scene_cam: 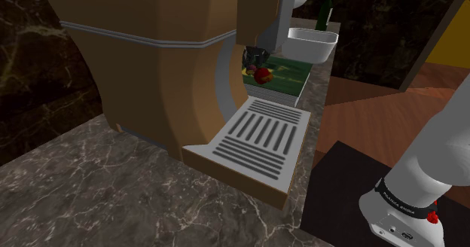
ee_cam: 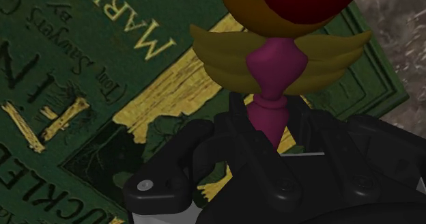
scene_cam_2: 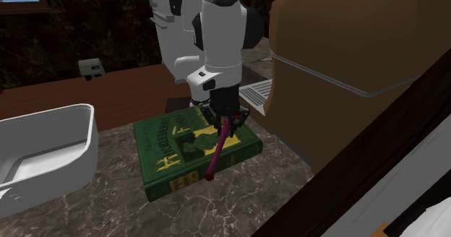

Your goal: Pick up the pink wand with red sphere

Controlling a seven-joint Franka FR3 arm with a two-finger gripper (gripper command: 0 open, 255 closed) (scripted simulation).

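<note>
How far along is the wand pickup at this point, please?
Done: the claw is at the wand over the book. In hand: its fingers clasp the pink shaft. Left: raising it; whether it already hangs clear of the book I cannot tell.

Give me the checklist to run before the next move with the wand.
1. Gripper shut on the pink wand: ok.
2. Grip placed on the shaft, right next to the yellow wings: ok.
3. Red sphere on the wand's end, beyond the gripper: ok.
4. Wand lifted clear of the green book: cannot tell.
5. White tub apart from gripper and wand: ok.
</note>
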